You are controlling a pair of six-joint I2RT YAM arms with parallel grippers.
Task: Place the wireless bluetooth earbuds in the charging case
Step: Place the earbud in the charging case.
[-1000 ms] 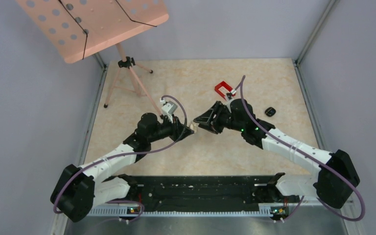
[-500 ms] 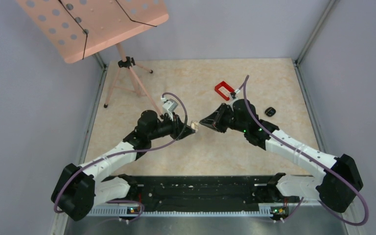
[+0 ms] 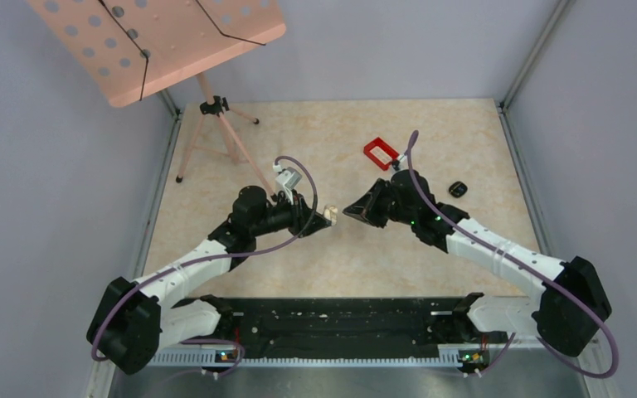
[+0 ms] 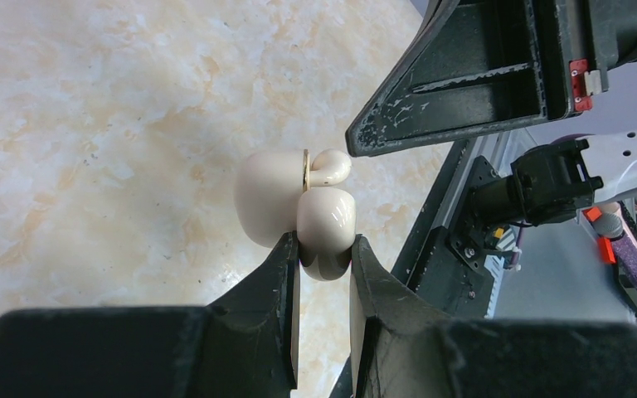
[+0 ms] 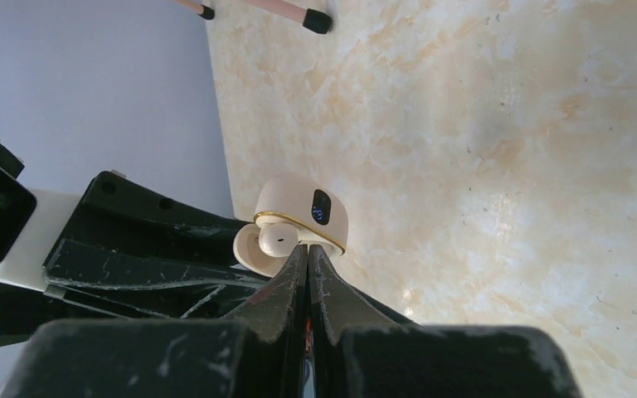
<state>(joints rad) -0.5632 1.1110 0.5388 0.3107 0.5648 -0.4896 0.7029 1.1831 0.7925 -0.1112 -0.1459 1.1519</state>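
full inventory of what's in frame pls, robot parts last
music stand: 1, pink, back left, on tripod legs
table: 1, beige marbled
red tray: 1, red, on table behind right hand
small black object: 1, black, on table right of tray; too small to identify
charging case: 1, cream, gold rim, blue display, lid open, held in left hand
earbud: 1, cream, in the open case
left hand: 1, black, shut on charging case
right hand: 1, black, shut, tips at the earbud
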